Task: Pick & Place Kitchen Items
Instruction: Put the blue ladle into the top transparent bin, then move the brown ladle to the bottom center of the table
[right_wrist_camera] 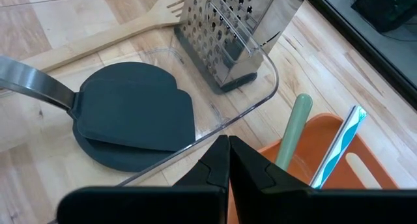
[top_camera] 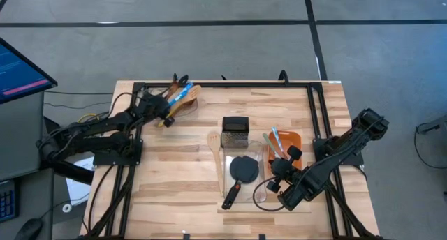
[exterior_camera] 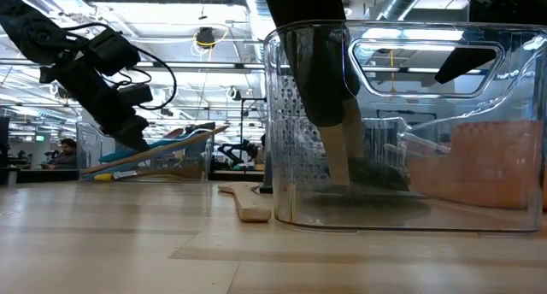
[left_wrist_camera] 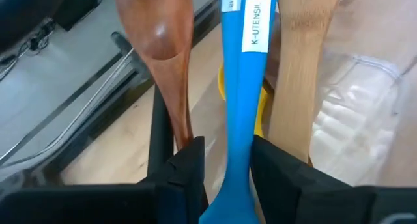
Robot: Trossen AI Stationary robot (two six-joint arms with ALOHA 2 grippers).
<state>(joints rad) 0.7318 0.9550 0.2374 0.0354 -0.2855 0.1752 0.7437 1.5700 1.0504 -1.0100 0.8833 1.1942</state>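
Both arms low over the table, one at each side.
The left gripper (top_camera: 170, 107) reaches toward the far left corner, fingers (left_wrist_camera: 189, 165) parted. The right gripper (right_wrist_camera: 228, 160) rests near the right edge, fingers pressed together.

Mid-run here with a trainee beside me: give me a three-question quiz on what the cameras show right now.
1. True or false: the steel box grater lies flat on its side.
2. Which utensil sits between the left gripper's fingers? A) wooden spoon B) blue utensil C) black turner
3. Fill in: the right gripper's fingers are ____.

Key
1. False; it stands upright outside the clear bin.
2. B; the blue utensil runs between the parted fingers, with a dark wooden spoon on one side and a pale wooden utensil on the other.
3. Shut, holding nothing, over the bin's edge.
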